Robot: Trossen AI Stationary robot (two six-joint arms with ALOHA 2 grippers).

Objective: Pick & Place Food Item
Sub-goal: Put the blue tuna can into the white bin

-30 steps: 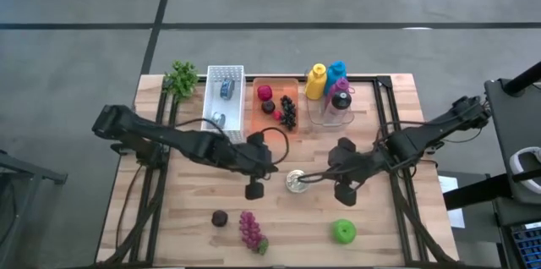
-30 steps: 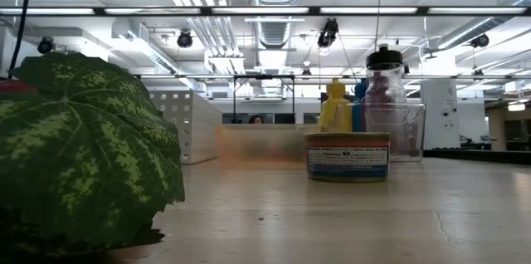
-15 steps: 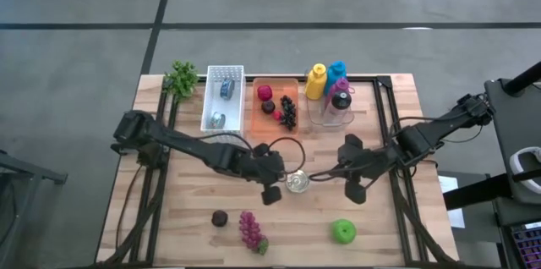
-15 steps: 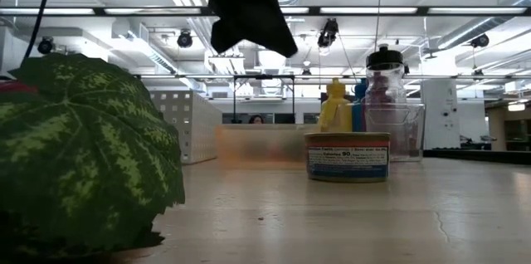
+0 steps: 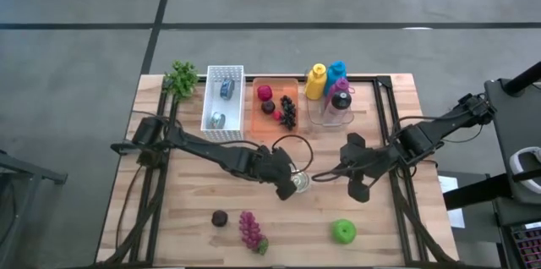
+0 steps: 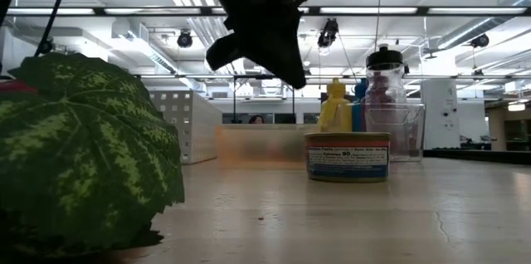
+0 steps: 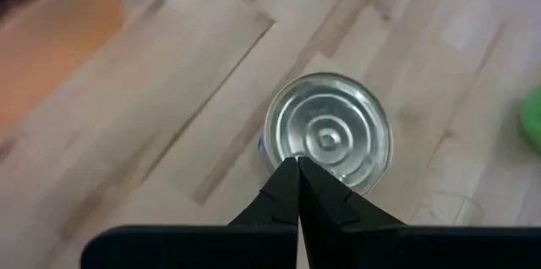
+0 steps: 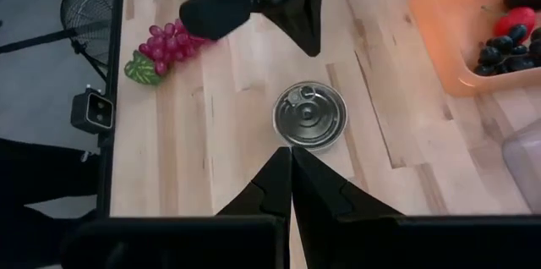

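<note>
I have the tin can (image 5: 297, 183) standing upright near the middle of the desk (image 5: 385, 227), lid up, well clear of every edge. My left gripper (image 7: 297, 170) hangs just above its near rim with the fingers pressed together, so I judge it needs to spread before it can take the can. My right gripper (image 8: 291, 161) waits beside the can, also pressed together. The orange tray (image 5: 264, 121) of fruit lies behind, the grapes (image 5: 251, 230) and green apple (image 5: 343, 232) in front; open board surrounds the can, leaving room to approach
</note>
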